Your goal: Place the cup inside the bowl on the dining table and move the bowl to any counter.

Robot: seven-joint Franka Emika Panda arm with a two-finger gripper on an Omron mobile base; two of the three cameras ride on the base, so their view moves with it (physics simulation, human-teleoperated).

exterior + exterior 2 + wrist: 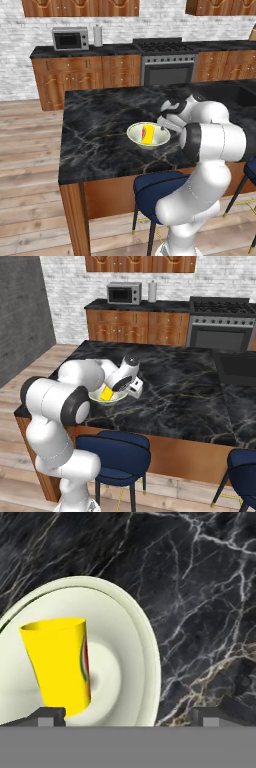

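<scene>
Our pincer [129, 717] hangs spread, straddling the near rim of the bowl [135, 642]; the cup [60, 662] lies on its side inside, toward its left finger

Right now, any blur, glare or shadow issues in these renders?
Left base view: flat even light, no glare, soft low-res edges on the bowl and cup. Right base view: same, with the arm hiding part of the bowl. Hand view: cup sharp, faint shading in the bowl, no glare on the dining table.
</scene>
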